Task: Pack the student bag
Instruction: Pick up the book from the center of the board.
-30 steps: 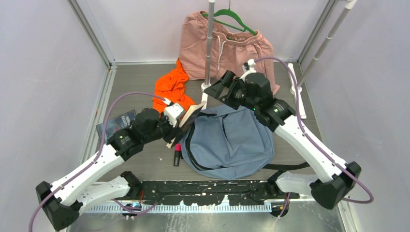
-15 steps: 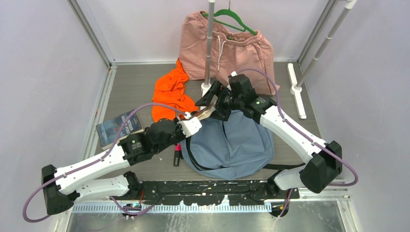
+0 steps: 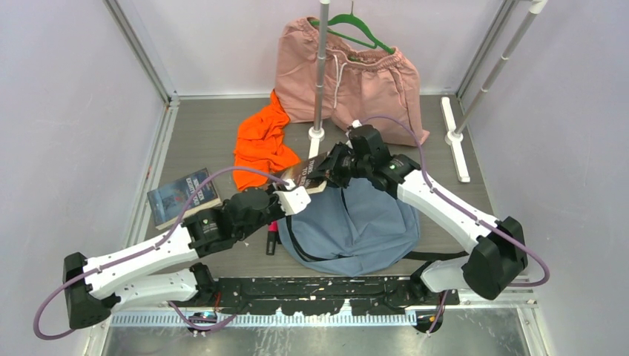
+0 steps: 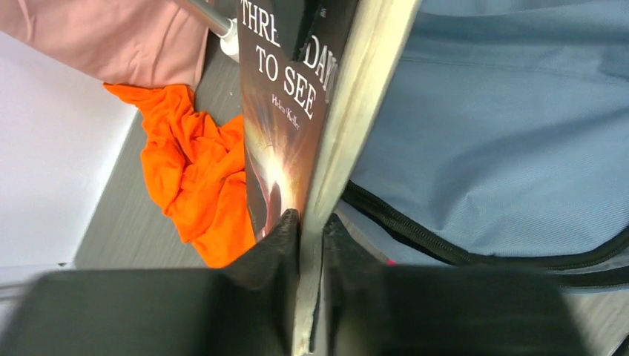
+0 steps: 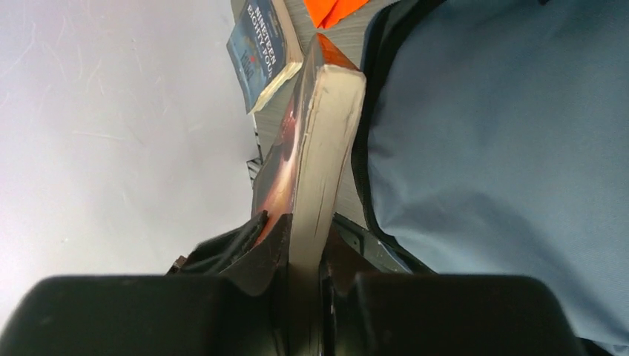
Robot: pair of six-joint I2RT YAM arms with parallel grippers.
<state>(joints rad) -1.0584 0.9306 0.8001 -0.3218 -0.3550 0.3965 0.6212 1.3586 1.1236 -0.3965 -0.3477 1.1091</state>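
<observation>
The student bag (image 3: 360, 219), grey-blue with a black zipper (image 4: 445, 248), lies flat at the table's middle. A paperback book (image 3: 305, 173) with a dark cover hangs over the bag's upper left edge, held from both ends. My left gripper (image 3: 300, 190) grips its near end; in the left wrist view the fingers (image 4: 278, 237) press on either side of the book (image 4: 285, 111). My right gripper (image 3: 328, 169) is shut on the far end, its jaws tight on the cover and pages (image 5: 326, 133) beside the bag (image 5: 504, 148).
A second book (image 3: 182, 196) lies at the left edge. An orange garment (image 3: 259, 144) and pink shorts (image 3: 348, 74) sit behind the bag. A rack pole (image 3: 320, 67) stands close behind the grippers. A dark marker (image 3: 271, 237) lies left of the bag.
My right arm swung in from the back right and closed on the book. My left arm turned the book at the bag's upper edge, tipping it from upright to flatter.
</observation>
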